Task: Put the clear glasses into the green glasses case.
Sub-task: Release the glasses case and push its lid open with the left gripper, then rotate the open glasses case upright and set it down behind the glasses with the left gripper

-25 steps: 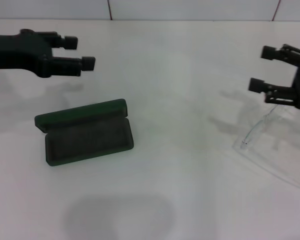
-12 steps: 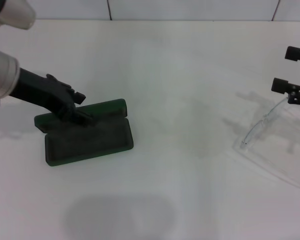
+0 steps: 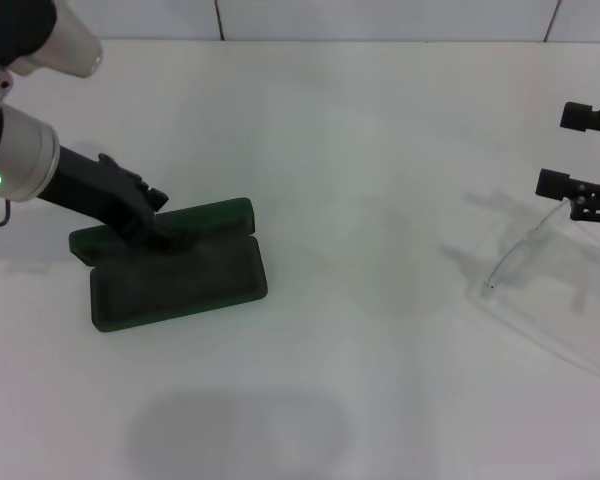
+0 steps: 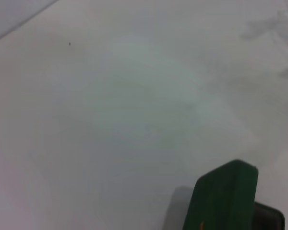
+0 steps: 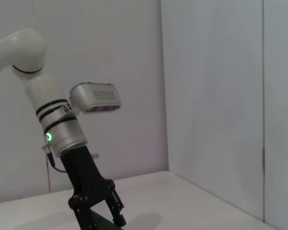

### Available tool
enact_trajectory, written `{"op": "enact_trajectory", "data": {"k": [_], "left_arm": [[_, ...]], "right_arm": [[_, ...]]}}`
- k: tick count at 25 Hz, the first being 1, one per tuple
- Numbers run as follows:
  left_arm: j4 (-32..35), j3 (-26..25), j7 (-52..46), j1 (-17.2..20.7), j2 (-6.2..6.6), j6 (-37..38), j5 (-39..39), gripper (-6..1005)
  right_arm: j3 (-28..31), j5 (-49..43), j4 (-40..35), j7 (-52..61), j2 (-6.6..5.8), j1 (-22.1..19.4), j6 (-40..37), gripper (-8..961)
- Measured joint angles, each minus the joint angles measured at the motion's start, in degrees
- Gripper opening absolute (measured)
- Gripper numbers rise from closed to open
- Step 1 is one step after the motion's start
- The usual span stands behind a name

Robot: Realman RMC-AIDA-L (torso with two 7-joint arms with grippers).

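Observation:
The green glasses case [image 3: 175, 280] lies open on the table's left side, with its lid [image 4: 223, 199] raised behind the dark lining. My left gripper [image 3: 163, 220] reaches down onto the lid's left part, open, with a finger on either side of the lid. In the right wrist view that same left gripper [image 5: 102, 214] shows far off, pointing down. The clear glasses [image 3: 540, 275] lie at the far right, one thin arm ending well right of the table's middle. My right gripper [image 3: 562, 150] hovers open just above and behind them, at the picture's edge.
The white table [image 3: 360, 200] stretches between the case and the glasses. A tiled wall [image 3: 380, 18] runs along the back edge. A soft shadow [image 3: 235, 435] falls on the front of the table.
My left arm swung down from the back left, and its gripper now sits at the case lid. The right gripper drifted right, toward the picture's edge.

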Motion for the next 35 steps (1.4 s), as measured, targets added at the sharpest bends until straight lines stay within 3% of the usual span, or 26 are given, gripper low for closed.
{"op": "enact_trajectory", "data": {"k": [7,12,21,26,29,35], "left_arm": [[-0.94,0.11,-1.17,-0.01,-0.1,-0.12,0.72,696],[-0.7,0.22,-1.47,0.03,-0.21,-0.19,0.63,465],[1.5,4.03,-4.0,0.61,-0.22,-0.39,0.81,297],[10.8,12.6,-3.76,4.31,-0.29,-0.85,-2.19,205],[16.49,18.08,-1.75,6.91,-0.29,-2.92,-4.39,205],[19.9,29.37,-1.1,8.26,-0.33,-11.29,-4.38,205]], "right_arm": [[0.05,0.21,-0.05,-0.07,0.2,-0.2,-0.07,859],[0.08,0.29,0.13,-0.22,0.27,-0.25,-0.09,860],[0.77,0.49,0.28,-0.61,0.43,-0.57,-0.31,860],[7.12,0.6,0.87,-0.68,0.53,-0.63,-2.81,860],[12.41,0.61,1.69,-0.75,0.54,-0.84,-5.77,860],[22.74,0.61,3.44,-1.35,0.46,-2.35,-13.47,860]]}}
